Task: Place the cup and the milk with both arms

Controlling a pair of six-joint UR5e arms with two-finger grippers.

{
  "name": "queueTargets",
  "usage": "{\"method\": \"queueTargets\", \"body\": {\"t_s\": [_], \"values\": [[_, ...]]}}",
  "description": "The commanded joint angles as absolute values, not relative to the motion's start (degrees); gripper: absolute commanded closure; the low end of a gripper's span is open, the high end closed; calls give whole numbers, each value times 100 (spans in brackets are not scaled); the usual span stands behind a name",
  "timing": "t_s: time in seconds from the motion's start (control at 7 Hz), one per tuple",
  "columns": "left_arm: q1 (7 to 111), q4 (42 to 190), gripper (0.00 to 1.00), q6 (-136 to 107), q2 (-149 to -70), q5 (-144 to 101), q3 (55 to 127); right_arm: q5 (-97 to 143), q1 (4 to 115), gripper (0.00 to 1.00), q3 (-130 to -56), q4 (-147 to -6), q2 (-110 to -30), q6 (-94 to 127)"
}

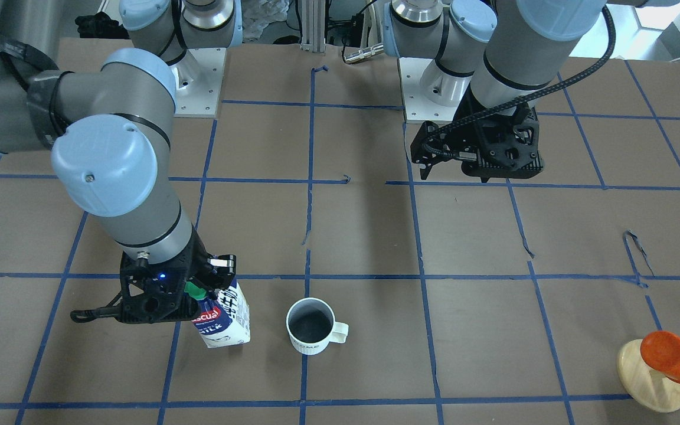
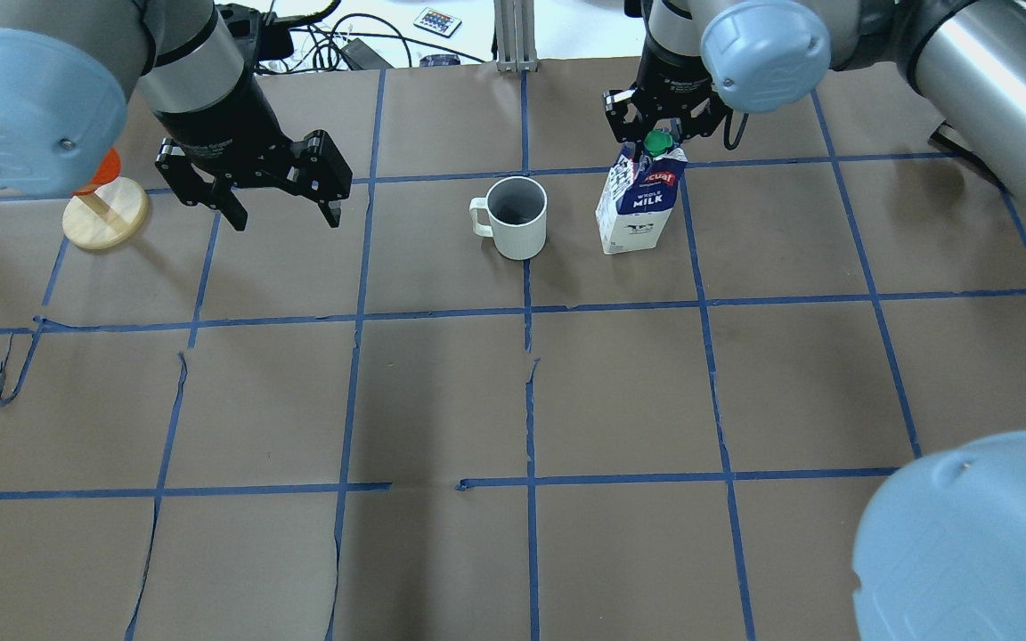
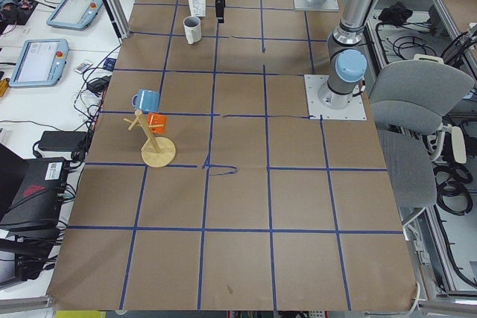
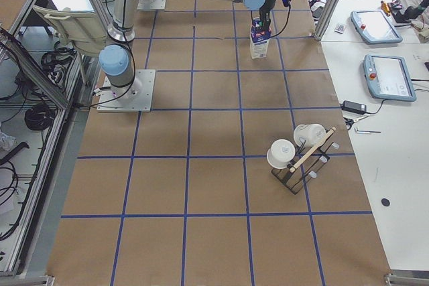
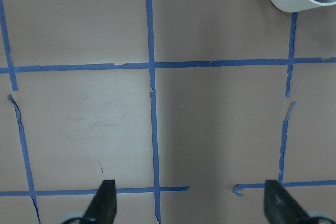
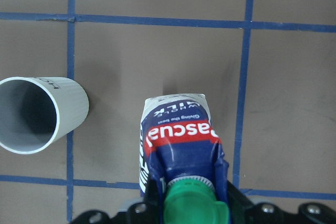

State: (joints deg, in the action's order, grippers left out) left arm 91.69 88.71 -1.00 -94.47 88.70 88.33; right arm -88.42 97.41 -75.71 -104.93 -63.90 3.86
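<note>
Right tool (image 2: 660,133) is pinched shut on the pointy top of the milk carton (image 2: 638,209), right by its green cap (image 2: 657,141). The carton stands tall, its long side going up and down, straight under the tool. It looks like its bottom is just above the worktop (image 2: 442,401), near the middle of the far edge.

The white mug (image 2: 517,218) sits just beside the carton, on the side toward the robot's left. They do not touch. The mug's handle points away from the carton.

I think the next move is to carry the carton to its spot, then let go. Sliding sideways toward the mug could bump it.

The left tool (image 2: 286,221) hangs over the worktop nearer the far left corner, its 2 fingers wide apart and holding nothing.
</note>
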Motion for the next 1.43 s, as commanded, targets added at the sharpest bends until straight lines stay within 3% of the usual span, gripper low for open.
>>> {"method": "queueTargets", "body": {"t_s": [0.0,0.14,1.29], "values": [[9114,8807,0,-70,-9431,8842,8877,-8859,9966,61,-7365,-10503,-6074,641],[9123,8807,0,-105,-9405,8842,8912,-8851,9993,57,-7365,-10494,-6073,807],[9097,8798,0,-176,-9352,8851,8947,-8842,10169,57,-7339,-10740,-5959,1441]]}}
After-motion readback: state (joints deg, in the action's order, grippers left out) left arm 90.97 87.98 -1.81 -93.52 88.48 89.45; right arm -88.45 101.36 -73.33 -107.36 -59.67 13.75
